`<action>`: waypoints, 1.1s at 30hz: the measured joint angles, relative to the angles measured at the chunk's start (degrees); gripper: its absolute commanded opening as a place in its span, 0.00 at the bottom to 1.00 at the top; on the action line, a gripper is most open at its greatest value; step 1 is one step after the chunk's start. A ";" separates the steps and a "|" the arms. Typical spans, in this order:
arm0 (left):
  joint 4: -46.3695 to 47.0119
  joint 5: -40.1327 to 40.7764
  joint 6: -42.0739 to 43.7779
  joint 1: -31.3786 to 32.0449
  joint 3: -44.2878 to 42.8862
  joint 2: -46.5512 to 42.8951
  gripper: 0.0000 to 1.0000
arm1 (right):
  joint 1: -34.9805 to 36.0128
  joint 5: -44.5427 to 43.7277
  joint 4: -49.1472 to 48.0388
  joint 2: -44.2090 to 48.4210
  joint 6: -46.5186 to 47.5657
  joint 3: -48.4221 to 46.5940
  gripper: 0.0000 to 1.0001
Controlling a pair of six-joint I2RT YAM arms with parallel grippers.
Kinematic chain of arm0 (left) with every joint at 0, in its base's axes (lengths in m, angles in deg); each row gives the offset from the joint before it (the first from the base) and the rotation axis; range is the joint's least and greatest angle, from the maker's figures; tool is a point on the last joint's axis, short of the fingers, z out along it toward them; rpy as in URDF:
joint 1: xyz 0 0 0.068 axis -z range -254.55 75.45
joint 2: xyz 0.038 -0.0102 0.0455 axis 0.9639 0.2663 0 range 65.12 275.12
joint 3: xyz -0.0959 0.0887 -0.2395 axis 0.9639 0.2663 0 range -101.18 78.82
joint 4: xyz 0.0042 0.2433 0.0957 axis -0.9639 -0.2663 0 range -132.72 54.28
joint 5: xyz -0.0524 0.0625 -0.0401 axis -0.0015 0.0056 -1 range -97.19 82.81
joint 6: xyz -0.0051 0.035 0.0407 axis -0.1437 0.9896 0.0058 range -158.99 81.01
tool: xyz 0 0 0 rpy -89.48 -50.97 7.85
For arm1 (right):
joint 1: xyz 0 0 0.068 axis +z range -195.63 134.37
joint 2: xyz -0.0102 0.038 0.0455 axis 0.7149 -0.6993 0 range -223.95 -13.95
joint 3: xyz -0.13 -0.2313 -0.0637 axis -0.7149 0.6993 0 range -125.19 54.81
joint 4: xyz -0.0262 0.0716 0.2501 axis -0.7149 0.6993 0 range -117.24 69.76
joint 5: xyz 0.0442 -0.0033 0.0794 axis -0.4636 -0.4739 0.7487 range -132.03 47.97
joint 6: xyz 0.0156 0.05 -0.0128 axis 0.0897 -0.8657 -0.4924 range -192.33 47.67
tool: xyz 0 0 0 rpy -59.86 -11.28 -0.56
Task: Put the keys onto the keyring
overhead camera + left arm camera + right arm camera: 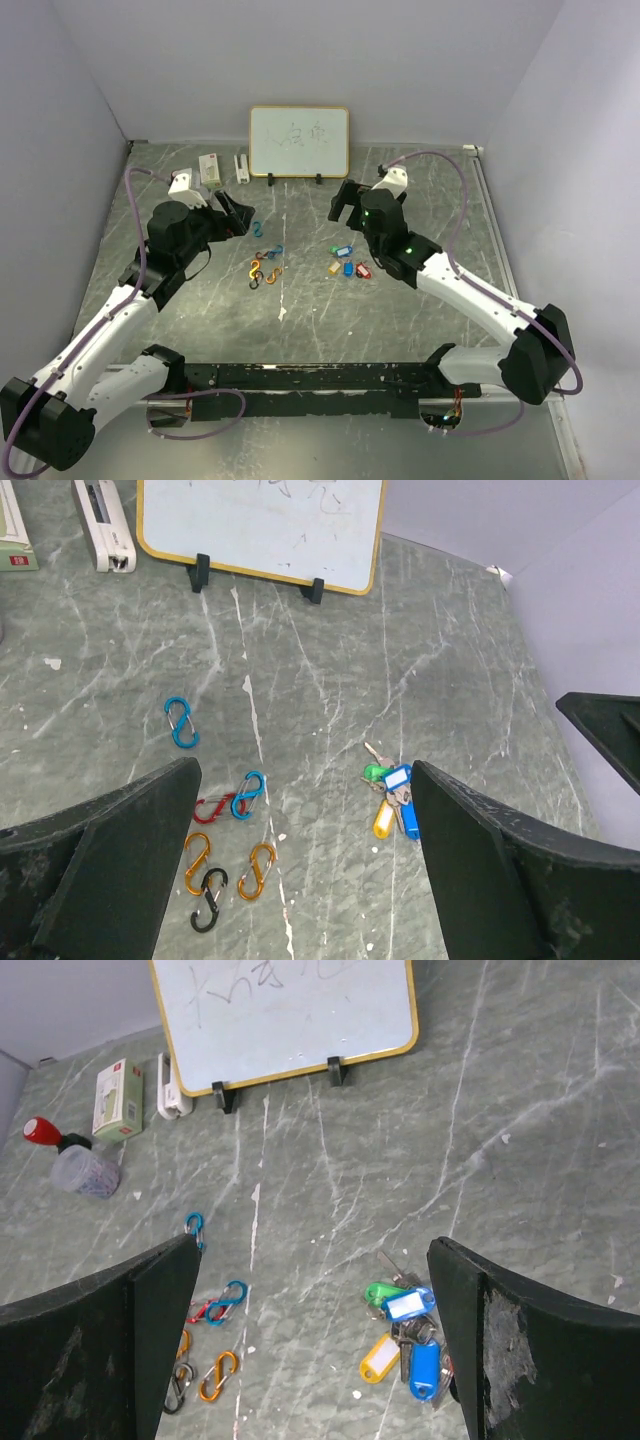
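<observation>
The keys (pixel 347 262) lie in a small heap right of the table's middle: green, blue, yellow and red plastic tags with metal keys. They also show in the left wrist view (pixel 392 798) and the right wrist view (pixel 405 1335). Several S-shaped carabiner clips (pixel 264 268) lie to their left, blue, red, orange and black (pixel 225 840) (pixel 205 1345). My left gripper (pixel 233 216) is open and empty, held above the clips. My right gripper (pixel 345 203) is open and empty, held above and behind the keys.
A small whiteboard (pixel 299 141) stands on feet at the back. To its left lie a white box (pixel 211 168) and a white stapler-like item (pixel 242 166). A clear cup with a red-capped thing (pixel 84 1167) sits at the back left.
</observation>
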 measured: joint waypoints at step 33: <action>-2.21 3.19 -1.81 0.02 2.12 -3.26 0.98 | 0.28 9.31 -6.01 4.42 6.64 6.34 1.00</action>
